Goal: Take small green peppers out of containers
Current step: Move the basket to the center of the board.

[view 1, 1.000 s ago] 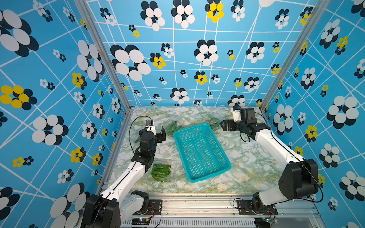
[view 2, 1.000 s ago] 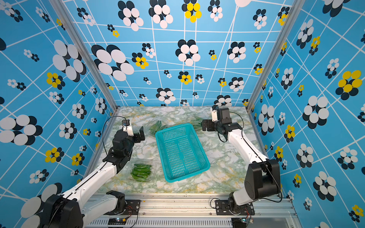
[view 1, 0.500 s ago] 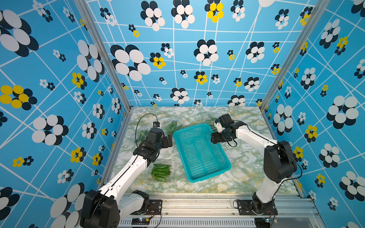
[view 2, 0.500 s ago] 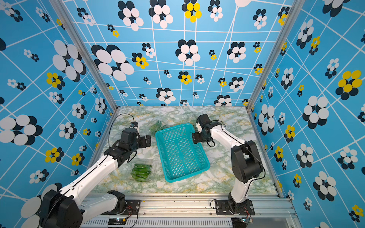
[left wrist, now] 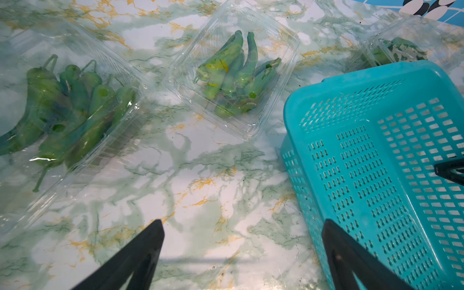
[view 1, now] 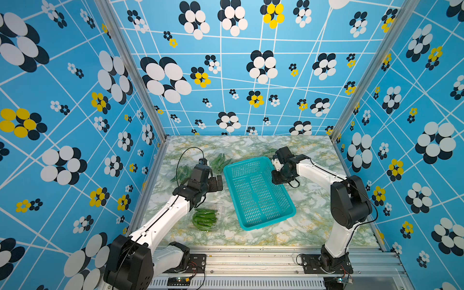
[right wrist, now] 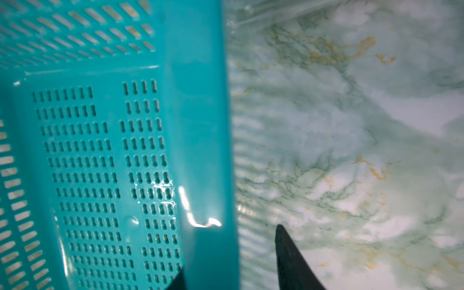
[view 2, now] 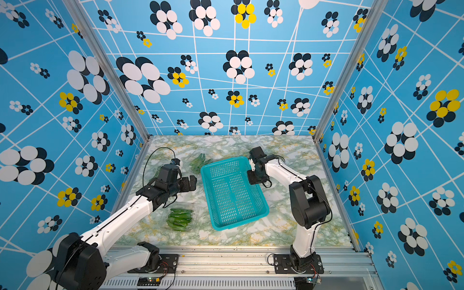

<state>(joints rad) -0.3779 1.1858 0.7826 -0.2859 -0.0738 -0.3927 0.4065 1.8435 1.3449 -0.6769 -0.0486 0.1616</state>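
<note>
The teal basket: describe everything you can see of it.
The basket is teal plastic and rectangular, with slotted walls and floor and a smooth solid rim. It sits upright and empty on the marble-patterned table, turned at an angle. A pepper box lies near one corner without touching it. The right hand straddles one wall, one finger inside and one outside with a gap showing, so it is not yet clamped.

Shows teal basket [right wrist: 195,125] at left, rim straddled by right gripper [right wrist: 231,266] below; marble table [right wrist: 351,150] at right; possibly clear container [right wrist: 271,15] at top.
</note>
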